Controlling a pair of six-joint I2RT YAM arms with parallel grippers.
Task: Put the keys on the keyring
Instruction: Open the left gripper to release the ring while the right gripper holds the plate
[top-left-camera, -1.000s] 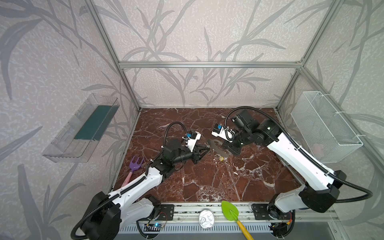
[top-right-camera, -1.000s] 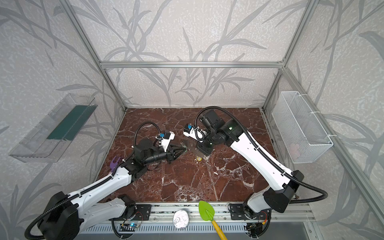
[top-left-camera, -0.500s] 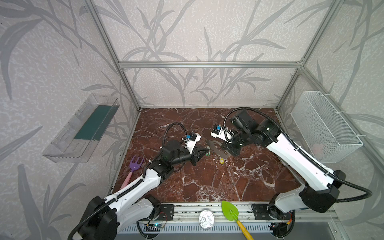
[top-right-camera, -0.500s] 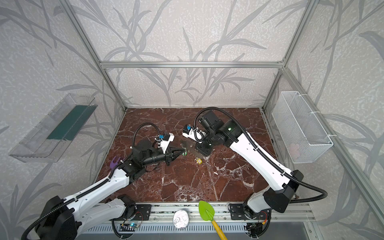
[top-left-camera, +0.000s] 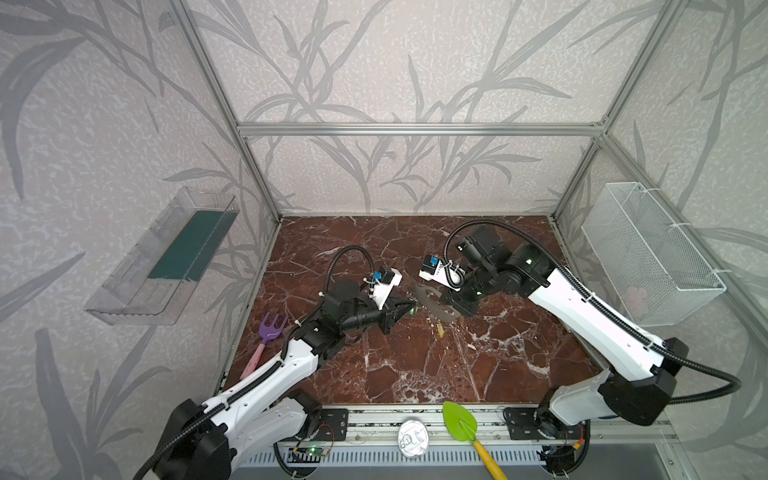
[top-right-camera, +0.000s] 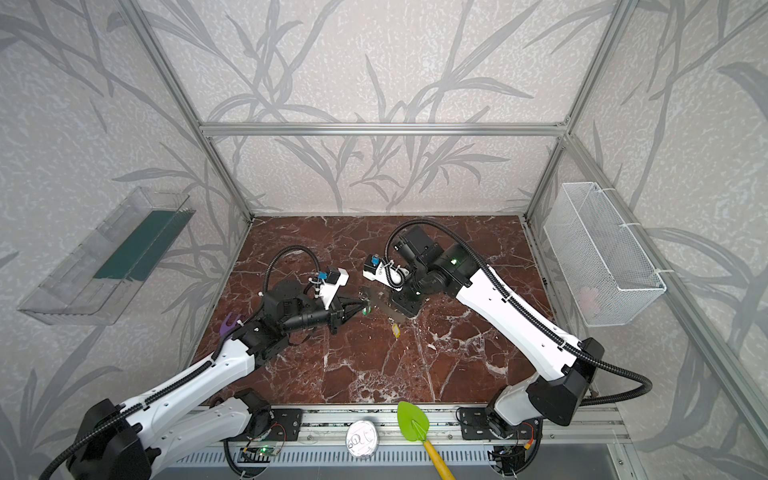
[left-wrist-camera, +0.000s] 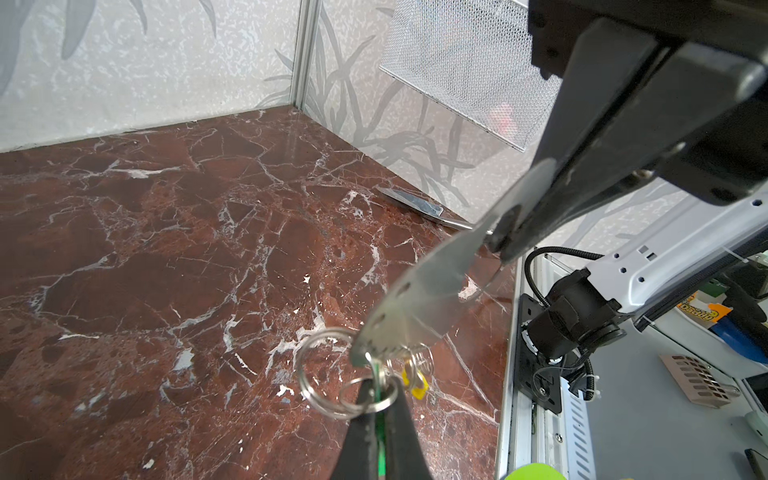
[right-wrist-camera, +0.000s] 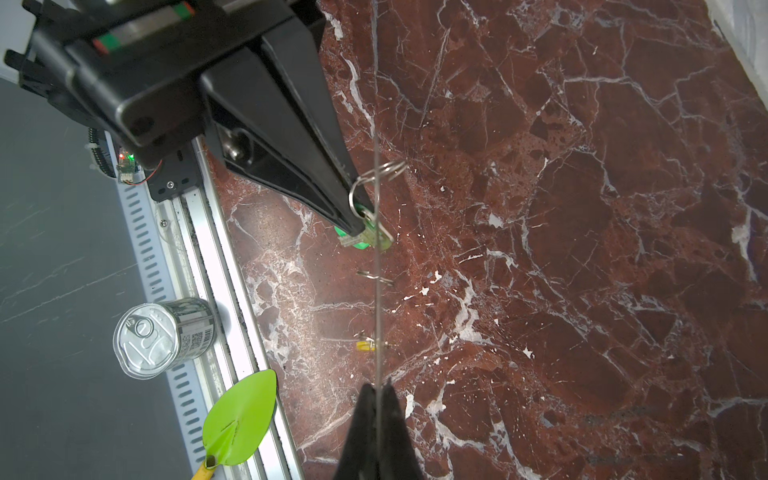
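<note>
Left claw (left-wrist-camera: 380, 390) clamped on green-tag key (right-wrist-camera: 365, 239), right at keyring (left-wrist-camera: 424, 291) tip. Key's split ring (left-wrist-camera: 324, 374) crosses keyring edge there; whether it passes through a hole, cannot tell. Keyring held aloft, tilted, clear of surface (left-wrist-camera: 166, 249). Yellow-tag key (right-wrist-camera: 365, 345) just below keyring's curved edge, apparently hanging from a hole: likely done. Right claw (right-wrist-camera: 376, 390) clamped on keyring's opposite end. Judgement: one key on, green one mid-threading. Left to do: seat ring, let go.
</note>
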